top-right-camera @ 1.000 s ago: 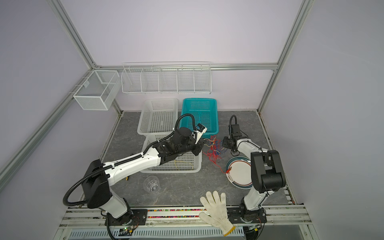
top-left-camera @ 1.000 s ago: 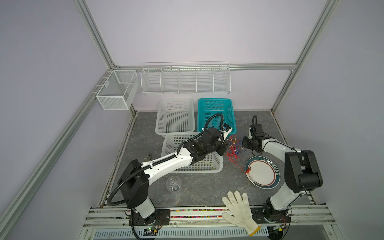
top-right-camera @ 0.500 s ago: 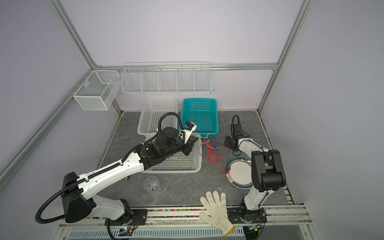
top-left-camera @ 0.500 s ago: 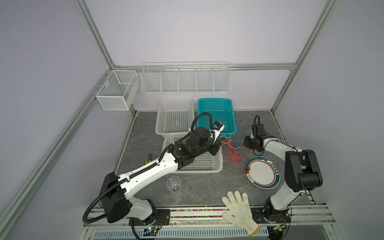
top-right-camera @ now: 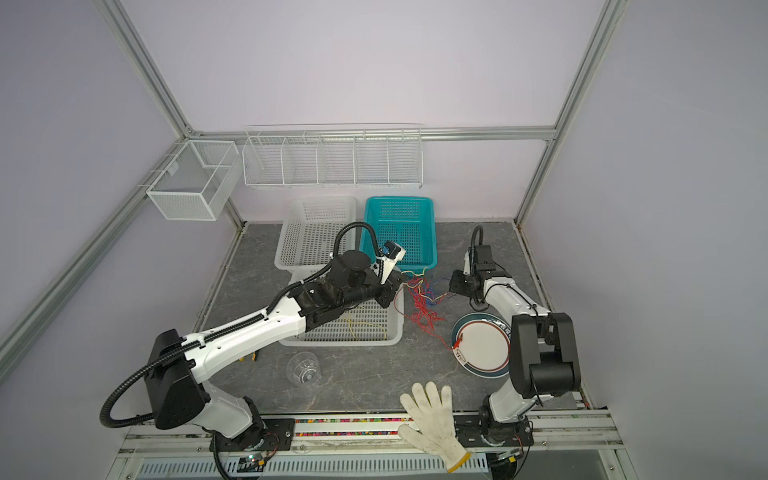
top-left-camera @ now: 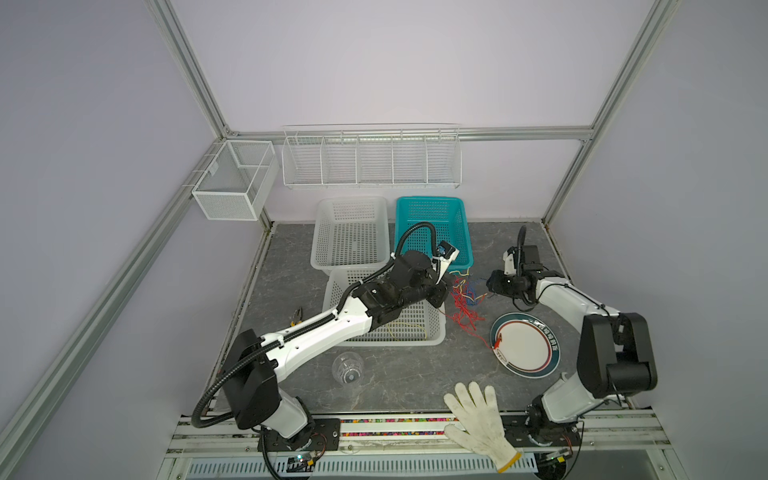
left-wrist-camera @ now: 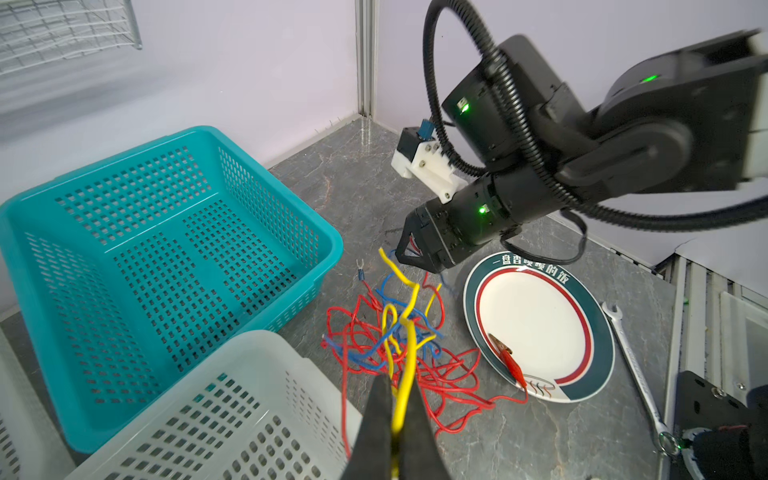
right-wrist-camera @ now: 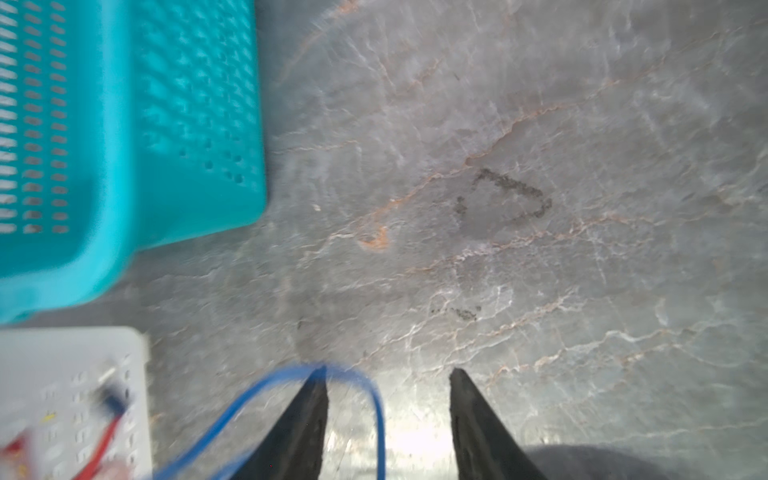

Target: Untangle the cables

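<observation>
A loose tangle of thin red, blue and yellow cables [top-left-camera: 465,307] [top-right-camera: 422,305] [left-wrist-camera: 399,345] lies on the grey marble-patterned tabletop [top-left-camera: 374,386]. It sits between the near white perforated plastic basket [top-left-camera: 436,336] on its left and the round white plate with a dark green and red rim [top-left-camera: 525,345] to its near right, just on the near side of the teal plastic basket [top-left-camera: 432,203]. The left gripper [top-left-camera: 446,286] [left-wrist-camera: 397,399] reaches over the white basket's right edge. Its jaws are pressed together on a yellow wire [left-wrist-camera: 409,349] that rises out of the heap. The right gripper [top-left-camera: 488,286] [left-wrist-camera: 405,253] [right-wrist-camera: 388,382] hangs at the far right edge of the tangle with its jaws spread. A blue wire [right-wrist-camera: 381,436] loops around one fingertip [right-wrist-camera: 311,407], and nothing is pinched between the two. One red strand trails from the heap to the plate, where its red alligator clip [left-wrist-camera: 509,359] rests on the white face. A separate thin yellow strand [top-left-camera: 405,332] lies inside the near white basket. A white knitted glove [top-left-camera: 478,411] lies at the near edge.
</observation>
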Controlling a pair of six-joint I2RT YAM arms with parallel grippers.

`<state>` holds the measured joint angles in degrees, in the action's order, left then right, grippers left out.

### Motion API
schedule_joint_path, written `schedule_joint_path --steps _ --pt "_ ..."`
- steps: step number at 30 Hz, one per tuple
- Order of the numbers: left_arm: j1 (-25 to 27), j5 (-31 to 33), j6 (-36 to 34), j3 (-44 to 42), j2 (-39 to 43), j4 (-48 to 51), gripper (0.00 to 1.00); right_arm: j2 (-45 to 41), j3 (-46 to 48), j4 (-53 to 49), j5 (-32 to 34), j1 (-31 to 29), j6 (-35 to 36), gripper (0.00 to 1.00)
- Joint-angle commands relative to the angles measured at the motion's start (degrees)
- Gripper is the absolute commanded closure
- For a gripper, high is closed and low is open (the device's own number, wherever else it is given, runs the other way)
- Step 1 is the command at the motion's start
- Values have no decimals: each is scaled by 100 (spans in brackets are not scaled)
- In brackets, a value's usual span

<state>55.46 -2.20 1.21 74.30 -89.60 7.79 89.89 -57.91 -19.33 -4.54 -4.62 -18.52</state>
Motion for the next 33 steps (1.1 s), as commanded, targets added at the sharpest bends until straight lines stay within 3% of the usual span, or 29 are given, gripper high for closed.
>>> schedule_joint_path --steps 1,5,15,26,33 --pt "-35 -41 -50 494 -289 -135 100 -485 114 -383 -104 -75 288 34" --pt "-35 95 -108 865 -671 52 100 -1127 352 -499 -129 -110 315 26" --pt "-34 -24 -107 1278 -980 234 100 -2093 1091 114 -879 -616 453 27" --pt "-35 -389 67 1204 -916 302 100 -1817 1094 1055 -971 -680 356 35" --pt "-35 -387 72 1182 -869 284 100 -1386 931 1139 -1005 -919 434 38"
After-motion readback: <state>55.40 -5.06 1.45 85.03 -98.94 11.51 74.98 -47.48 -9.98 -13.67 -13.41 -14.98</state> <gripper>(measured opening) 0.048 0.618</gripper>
